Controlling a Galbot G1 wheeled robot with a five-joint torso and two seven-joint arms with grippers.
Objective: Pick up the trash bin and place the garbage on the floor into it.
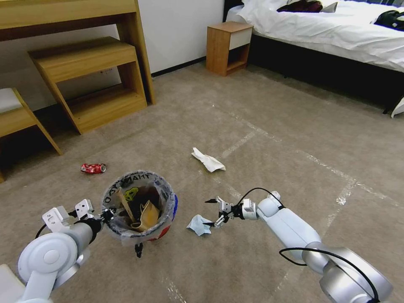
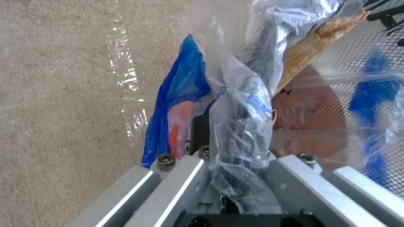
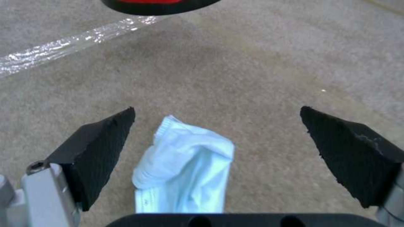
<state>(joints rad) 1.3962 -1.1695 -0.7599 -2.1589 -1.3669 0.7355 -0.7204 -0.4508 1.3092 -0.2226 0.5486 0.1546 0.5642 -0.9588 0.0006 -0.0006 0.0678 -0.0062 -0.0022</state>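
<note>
Wooden desk (image 1: 84,63) left; nightstand (image 1: 228,47) beside white bed (image 1: 336,29).

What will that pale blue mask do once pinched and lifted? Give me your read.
Likely floppy: the mask lies folded and creased on the floor, so it should droop from the pinch. Probably very light, being thin fabric. It won't roll. The right end effector stands open around it, while the left end effector holds the trash bin.

Red trash bin (image 1: 139,206) with clear liner clamped at its rim in the left gripper (image 1: 107,216), pale blue mask (image 1: 198,224) flat on carpet between the spread fingers of the right gripper (image 1: 213,212), white crumpled paper (image 1: 208,160) well beyond it, crushed red can (image 1: 93,168) beyond the left gripper.
</note>
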